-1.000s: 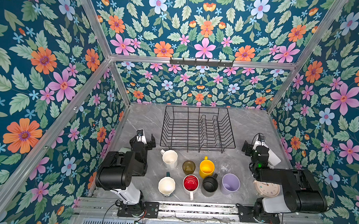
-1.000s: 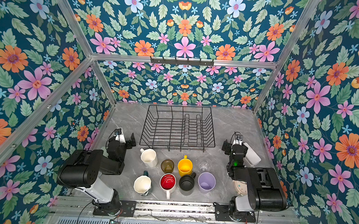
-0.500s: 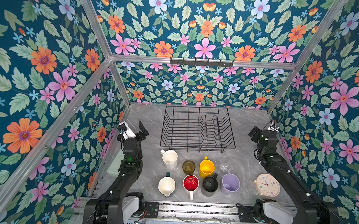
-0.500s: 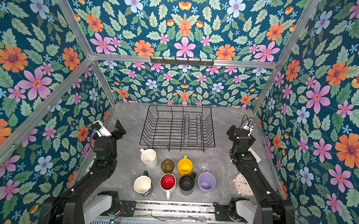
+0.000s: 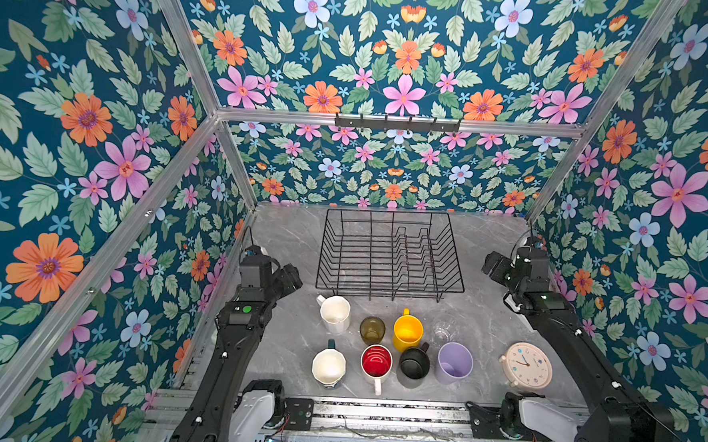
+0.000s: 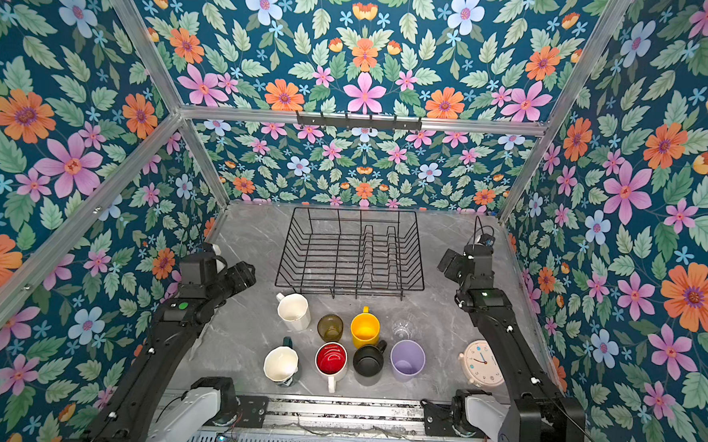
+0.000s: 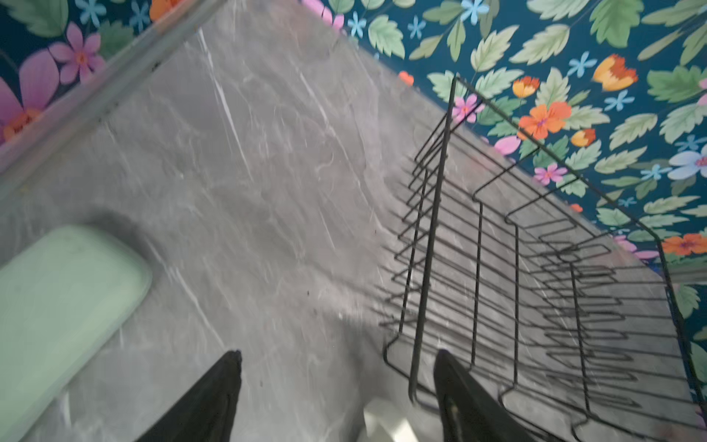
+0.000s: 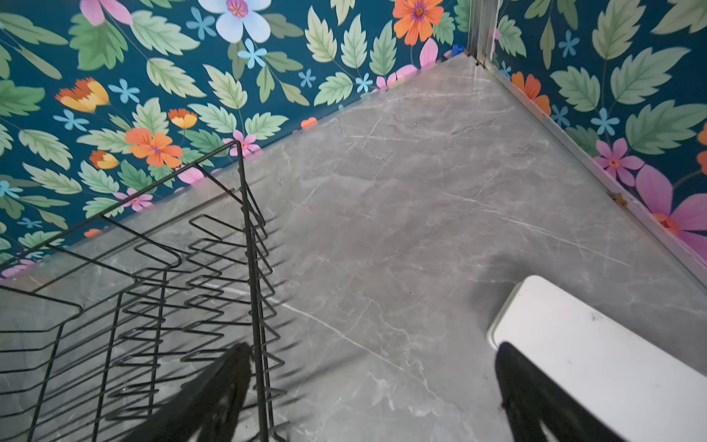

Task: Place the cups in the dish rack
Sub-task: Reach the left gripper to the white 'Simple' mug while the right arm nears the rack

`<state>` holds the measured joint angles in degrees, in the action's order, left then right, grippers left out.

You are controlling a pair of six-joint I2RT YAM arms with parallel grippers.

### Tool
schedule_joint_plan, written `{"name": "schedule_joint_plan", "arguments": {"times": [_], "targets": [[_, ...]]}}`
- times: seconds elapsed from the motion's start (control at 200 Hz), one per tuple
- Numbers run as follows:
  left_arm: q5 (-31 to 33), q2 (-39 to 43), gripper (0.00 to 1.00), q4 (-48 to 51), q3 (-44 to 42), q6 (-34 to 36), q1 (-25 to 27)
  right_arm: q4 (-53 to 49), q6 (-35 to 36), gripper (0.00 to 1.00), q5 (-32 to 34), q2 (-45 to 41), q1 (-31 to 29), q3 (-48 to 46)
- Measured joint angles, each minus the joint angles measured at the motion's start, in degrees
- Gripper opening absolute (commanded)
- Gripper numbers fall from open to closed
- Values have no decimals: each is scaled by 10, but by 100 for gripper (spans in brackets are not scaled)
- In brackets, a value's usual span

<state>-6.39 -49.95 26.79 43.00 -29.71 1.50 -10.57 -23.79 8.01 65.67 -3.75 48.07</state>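
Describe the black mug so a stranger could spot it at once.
Start at the black wire dish rack at the back of the table; two rows of cups stand in front of it. In the row farther from the rack, look between the red-lined white mug and the lilac tumbler. The black mug is the only cup there that is dark inside and out.

Black wire dish rack (image 5: 389,289): flared sides, prong rows, level, mid-rear.
All cups upright, mouths up, outside rack.
Row nearest rack, from left: white faceted mug (image 5: 334,313), olive glass (image 5: 372,329), yellow mug (image 5: 408,331), clear glass (image 5: 443,330).
Front row, from left: teal mug (image 5: 328,366), red-lined white mug (image 5: 376,362), black mug (image 5: 413,364), lilac tumbler (image 5: 454,362).
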Motion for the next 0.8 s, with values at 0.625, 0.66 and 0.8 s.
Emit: {"name": "schedule_joint_plan", "arguments": {"times": [0.625, 0.66, 0.8], "targets": [[4, 13, 69, 187, 22, -76, 191, -29, 5, 97, -33, 31, -23, 22], [10, 6, 68, 189, 20, -78, 197, -29, 5, 97, -34, 30, -25, 21], [35, -17, 65, 190, 18, -91, 216, -32, 5, 96, -35, 22, -26, 11]]}}
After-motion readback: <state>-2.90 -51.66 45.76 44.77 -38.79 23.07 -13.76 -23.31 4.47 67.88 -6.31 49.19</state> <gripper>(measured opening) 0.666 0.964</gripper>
